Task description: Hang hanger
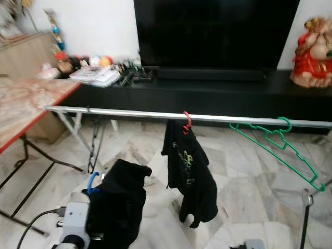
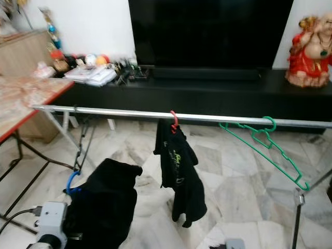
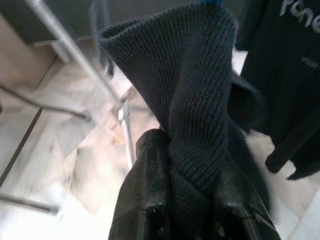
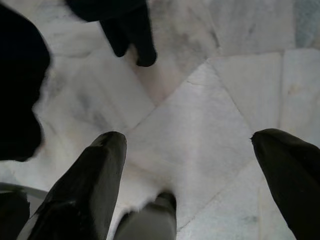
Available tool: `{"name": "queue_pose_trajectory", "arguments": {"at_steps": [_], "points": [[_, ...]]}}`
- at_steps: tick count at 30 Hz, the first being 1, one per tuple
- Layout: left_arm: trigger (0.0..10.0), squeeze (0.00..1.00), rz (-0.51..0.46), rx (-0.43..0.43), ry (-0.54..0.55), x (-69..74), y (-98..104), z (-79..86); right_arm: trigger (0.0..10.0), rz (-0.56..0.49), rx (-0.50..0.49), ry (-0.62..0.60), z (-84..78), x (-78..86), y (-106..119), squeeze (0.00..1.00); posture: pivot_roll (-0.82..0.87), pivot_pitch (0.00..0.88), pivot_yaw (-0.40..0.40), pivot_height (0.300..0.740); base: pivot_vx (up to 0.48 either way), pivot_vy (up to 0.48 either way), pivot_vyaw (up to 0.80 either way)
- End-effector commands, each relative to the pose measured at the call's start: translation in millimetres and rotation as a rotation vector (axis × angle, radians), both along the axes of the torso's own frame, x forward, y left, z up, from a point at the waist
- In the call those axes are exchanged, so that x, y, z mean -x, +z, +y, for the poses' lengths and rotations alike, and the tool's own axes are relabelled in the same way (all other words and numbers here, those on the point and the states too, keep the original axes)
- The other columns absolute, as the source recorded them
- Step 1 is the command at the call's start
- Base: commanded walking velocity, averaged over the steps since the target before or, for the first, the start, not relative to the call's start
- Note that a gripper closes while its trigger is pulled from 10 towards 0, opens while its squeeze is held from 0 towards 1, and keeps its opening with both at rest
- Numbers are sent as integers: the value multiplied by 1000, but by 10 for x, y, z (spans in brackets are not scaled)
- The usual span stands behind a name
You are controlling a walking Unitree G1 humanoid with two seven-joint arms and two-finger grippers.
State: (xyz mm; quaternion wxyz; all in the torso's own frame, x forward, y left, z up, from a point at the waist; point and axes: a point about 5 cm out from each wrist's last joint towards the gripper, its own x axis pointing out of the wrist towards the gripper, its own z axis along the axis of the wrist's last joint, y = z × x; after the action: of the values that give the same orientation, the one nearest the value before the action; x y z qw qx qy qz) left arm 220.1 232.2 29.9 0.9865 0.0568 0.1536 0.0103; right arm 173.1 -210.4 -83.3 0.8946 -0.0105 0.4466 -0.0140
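Our left gripper has its 2 black fingers pinched tight on a fold of a dark knitted garment, which hangs from a blue hanger. In the head views we see that garment held low at the left, below and in front of the silver rail, with the blue hook poking up at its top left and not touching the rail. The left arm's silver wrist sits just beside the cloth.

Our right gripper hangs over the pale marble floor with its fingers spread wide and nothing between them.

On the rail we see a red hanger hooked near the middle, carrying a black T-shirt with green print, its lower edge hanging near the floor. Further right a green hanger with no garment on it hooks over the rail and tilts downward to the right.

Behind the rail stands a long black TV cabinet with a large dark screen above it, a red figurine at its right end, and small clutter at its left. A table with a red-edged top stands at the far left.
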Motion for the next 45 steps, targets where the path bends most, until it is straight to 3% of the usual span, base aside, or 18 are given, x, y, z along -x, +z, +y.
{"name": "queue_pose_trajectory", "arguments": {"at_steps": [1, 23, 28, 35, 38, 45], "points": [[10000, 0, -28, 4, -13, -36, 53, -47, 10000, 21, 20, -17, -91, 68, -14, 0, 69, 20, 54, 740, 349, 0, 0], [10000, 0, -31, 13, 1, -36, 39, -77, 10000, 25, 20, 5, -95, 70, -13, 0, 72, 21, 45, 740, 347, 0, 0], [10000, 0, -36, 16, 4, -44, 45, -81, 10000, 28, 21, 7, -93, 74, -16, 0, 73, 17, 47, 740, 0, 0, 0], [10000, 0, -62, 39, -3, -102, 85, -102, 10000, 36, 27, 25, -86, 91, -25, 0, 69, 0, 47, 740, 0, 0, 0], [10000, 0, -98, 58, -78, -215, 191, -150, 10000, 36, 28, 26, -80, 100, -29, 0, 63, 0, 51, 740, 0, 0, 0], [10000, 0, -115, 28, -122, -286, 258, -127, 10000, 37, 27, 31, -73, 103, -32, 0, 63, 0, 54, 740, 0, 0, 0]]}}
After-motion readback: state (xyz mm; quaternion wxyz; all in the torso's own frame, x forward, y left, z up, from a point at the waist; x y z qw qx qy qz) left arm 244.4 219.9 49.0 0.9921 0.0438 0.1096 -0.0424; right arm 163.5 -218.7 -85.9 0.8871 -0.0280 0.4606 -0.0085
